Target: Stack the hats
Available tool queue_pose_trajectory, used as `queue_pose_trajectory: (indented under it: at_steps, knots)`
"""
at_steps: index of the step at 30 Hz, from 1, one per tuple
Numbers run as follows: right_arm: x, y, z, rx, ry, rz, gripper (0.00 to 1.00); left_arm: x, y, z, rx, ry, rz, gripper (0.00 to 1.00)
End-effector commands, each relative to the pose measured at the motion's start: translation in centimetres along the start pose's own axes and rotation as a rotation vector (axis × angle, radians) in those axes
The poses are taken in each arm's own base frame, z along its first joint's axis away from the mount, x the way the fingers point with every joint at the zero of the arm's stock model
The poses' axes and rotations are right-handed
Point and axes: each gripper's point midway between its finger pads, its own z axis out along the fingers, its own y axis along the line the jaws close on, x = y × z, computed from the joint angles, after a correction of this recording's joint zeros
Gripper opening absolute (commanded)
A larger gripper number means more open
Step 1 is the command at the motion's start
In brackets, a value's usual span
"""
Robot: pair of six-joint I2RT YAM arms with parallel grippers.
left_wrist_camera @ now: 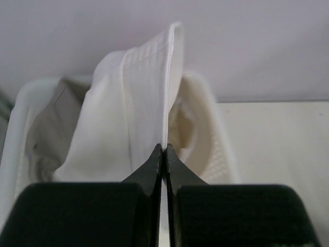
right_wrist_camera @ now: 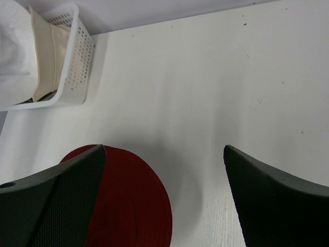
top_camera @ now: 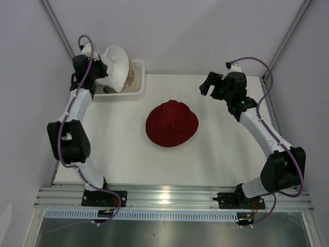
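1. Where the top view looks down on the table [top_camera: 118, 154], the left gripper [top_camera: 102, 69] is clenched on the brim of the white hat [top_camera: 117, 66]; the hat hangs tilted over the white mesh basket [top_camera: 140, 88] at the far left corner; a beige hat [top_camera: 135, 76] shows inside the basket beside it; the dark red hat [top_camera: 171, 123] lies crown up near the table's middle, well apart from the basket; the right gripper [top_camera: 208, 85] hovers at the far right, jaws spread, holding nothing.
2. In the left wrist view, the left gripper [left_wrist_camera: 163, 149] pinches the white hat [left_wrist_camera: 133, 103] by the brim's edge, fingertips pressed together on the cloth; the hat's lower folds hang within the basket [left_wrist_camera: 218, 149] walls; greyish fabric [left_wrist_camera: 51, 128] lies crumpled in the basket's left part.
3. In the right wrist view, the right gripper [right_wrist_camera: 164, 154] stands wide apart above bare table [right_wrist_camera: 205, 77]; the dark red hat [right_wrist_camera: 128, 200] lies just below its left finger; the basket [right_wrist_camera: 77, 56] sits far left, holding the beige hat [right_wrist_camera: 49, 51] against its wall, with the white hat [right_wrist_camera: 15, 51] beside that.
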Motion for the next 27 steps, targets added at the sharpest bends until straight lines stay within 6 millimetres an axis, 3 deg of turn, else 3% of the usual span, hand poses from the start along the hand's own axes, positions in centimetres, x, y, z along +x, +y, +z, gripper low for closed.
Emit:
queue_pose_trajectory:
  at_steps: [1,2,4,7,9,16,19,25,27]
  knots:
    - [-2.1,0.4,-1.6,-0.002,-0.044,-0.013,0.99,-6.2,-8.4,-4.8,0.176,-0.175,0.349,0.01]
    - [-2.5,0.3,-2.1,0.010,-0.054,-0.014,0.99,-6.6,-10.8,-5.7,0.222,-0.176,0.372,0.01]
    - [-2.1,-0.2,-2.7,0.032,-0.045,-0.011,0.99,-6.6,-12.7,-6.5,0.264,-0.167,0.421,0.01]
    - [-1.9,-0.7,-4.2,0.045,-0.056,0.005,0.99,-6.2,-17.4,-8.3,0.343,-0.154,0.526,0.01]
    - [-1.8,-1.0,-5.2,0.046,-0.066,0.020,1.00,-6.3,-18.7,-9.6,0.339,-0.165,0.601,0.01]
    - [-1.9,-1.4,-7.9,0.041,-0.101,0.028,0.99,-4.1,-26.5,-14.5,0.508,-0.160,0.673,0.01]
    - [-1.8,-1.1,-8.7,0.020,-0.100,0.027,1.00,-3.1,-28.8,-16.4,0.564,-0.160,0.704,0.01]
    - [-0.9,-0.5,-9.2,-0.021,-0.084,0.053,0.99,-0.9,-30.6,-19.5,0.622,-0.136,0.752,0.01]
    - [-0.7,-0.3,-9.1,-0.038,-0.082,0.068,0.99,-1.2,-30.8,-20.6,0.633,-0.151,0.785,0.01]
